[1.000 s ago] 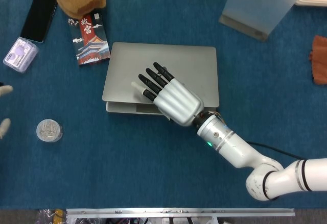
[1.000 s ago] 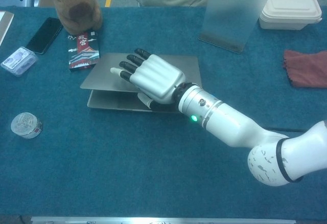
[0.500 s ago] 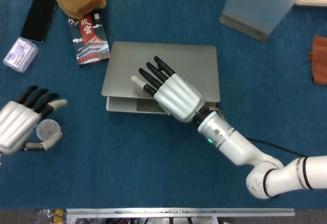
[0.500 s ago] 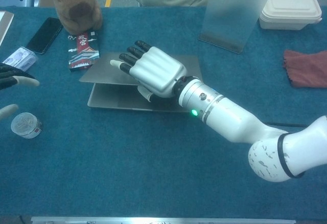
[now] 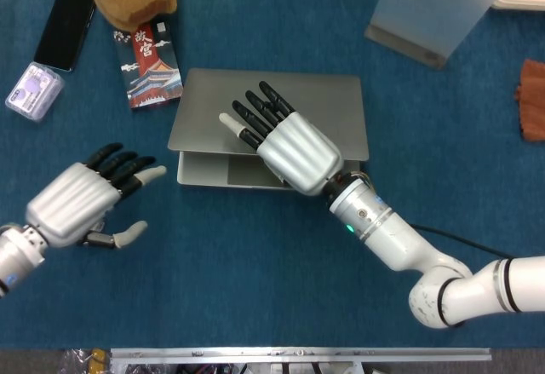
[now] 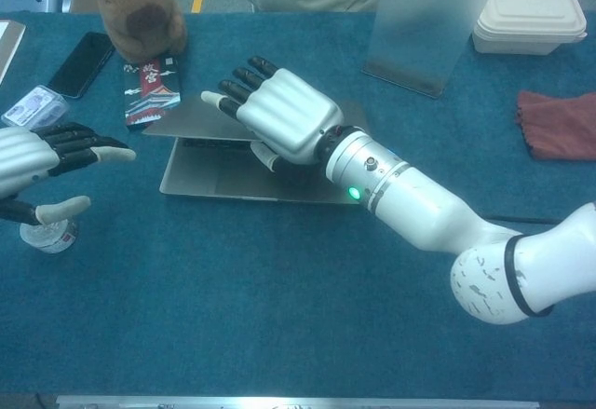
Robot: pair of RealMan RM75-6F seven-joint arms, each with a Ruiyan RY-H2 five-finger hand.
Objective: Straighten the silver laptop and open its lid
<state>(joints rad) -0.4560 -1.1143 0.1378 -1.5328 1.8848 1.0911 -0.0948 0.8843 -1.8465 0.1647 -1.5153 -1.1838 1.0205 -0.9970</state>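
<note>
The silver laptop (image 5: 272,131) lies at the centre of the frame on the blue table (image 5: 281,280), its edges roughly square to the table, so the straightening looks done and the lid-opening is the step in hand. The right hand (image 5: 285,144) holds the front edge of the lid: its fingers lie spread over the top, and in the chest view the thumb seems tucked under the edge, with the lid (image 6: 209,120) raised to a shallow wedge above the base. The left hand (image 5: 81,199) hovers at the lower left of the frame, near the laptop's left side but apart from it, fingers spread and holding nothing.

The next move, as I judge it, calls for swinging the lid further up and back while the base stays put; the left hand is well placed to press on the base's near-left corner if it starts to lift or slide.

Against the frame a second ago, the gap under the lid has grown from barely a crack, the right hand has risen with it, and the left hand, then hardly in view at the left edge, has come in toward the laptop
</note>
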